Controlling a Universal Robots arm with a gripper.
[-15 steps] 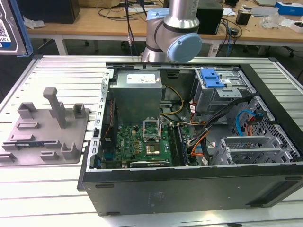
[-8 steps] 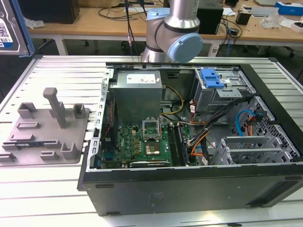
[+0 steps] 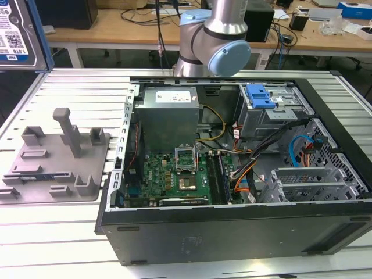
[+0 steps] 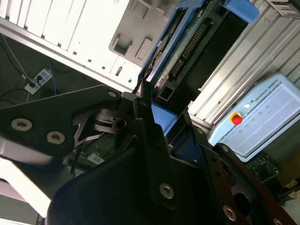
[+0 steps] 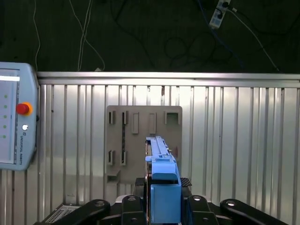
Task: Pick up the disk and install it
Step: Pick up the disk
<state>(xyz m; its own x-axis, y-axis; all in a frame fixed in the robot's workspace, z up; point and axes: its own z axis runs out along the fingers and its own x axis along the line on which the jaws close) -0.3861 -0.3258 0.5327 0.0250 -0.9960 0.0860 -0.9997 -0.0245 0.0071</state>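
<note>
First wrist view, nearest first: the gripper has its black jaws closed narrowly on the disk, pinching its flat faces so that it stands edge-on with the blue bracket toward the lens. Below the disk and apart from it, a grey moulded fixture lies on the slatted aluminium table. A teach pendant rests on the table well apart from the fixture. Past the table's far edge a power strip lies on the dark floor.

In the exterior view the disk hangs high and close to the camera, above the table's edge on the exterior view's left, clear of the fixture sitting near that edge. An open computer case takes up the table's middle and the exterior view's right side. Inside it are a green motherboard, a grey metal box and, toward its far corner, a drive cage with a blue latch. Behind the table's far edge stands the arm, with wooden benches beyond.
</note>
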